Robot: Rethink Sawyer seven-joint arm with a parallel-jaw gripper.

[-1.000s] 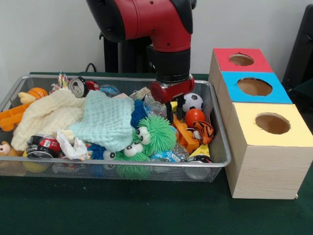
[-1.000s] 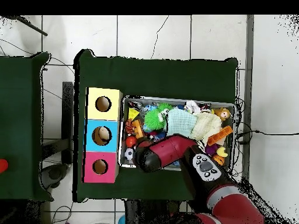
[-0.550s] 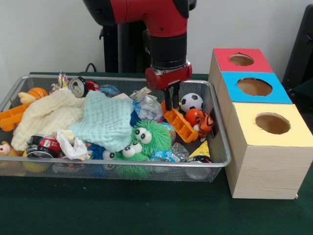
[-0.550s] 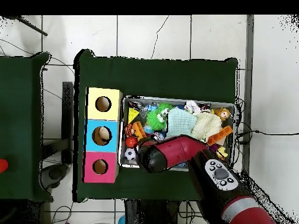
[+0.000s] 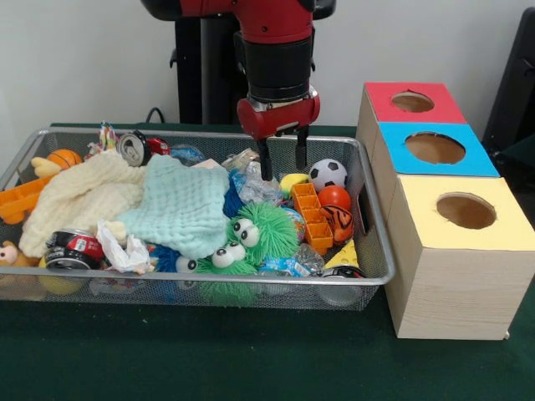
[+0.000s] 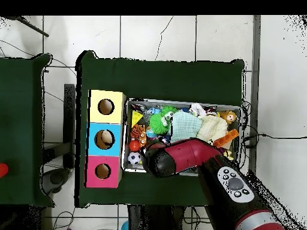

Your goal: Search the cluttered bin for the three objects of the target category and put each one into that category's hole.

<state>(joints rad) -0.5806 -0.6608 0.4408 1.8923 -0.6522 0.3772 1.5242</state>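
The wire mesh bin (image 5: pixel 368 251) on the green surface (image 5: pixel 251 359) holds the clutter, the pincer (image 5: pixel 282 167) hangs spread and empty above its right end, and the soccer ball (image 5: pixel 328 174), a likely target, lies just right of it.

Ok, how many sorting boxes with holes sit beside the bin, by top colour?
Red-topped box: 1
Blue-topped box: 1
Yellow-topped box: 1
Total: 3
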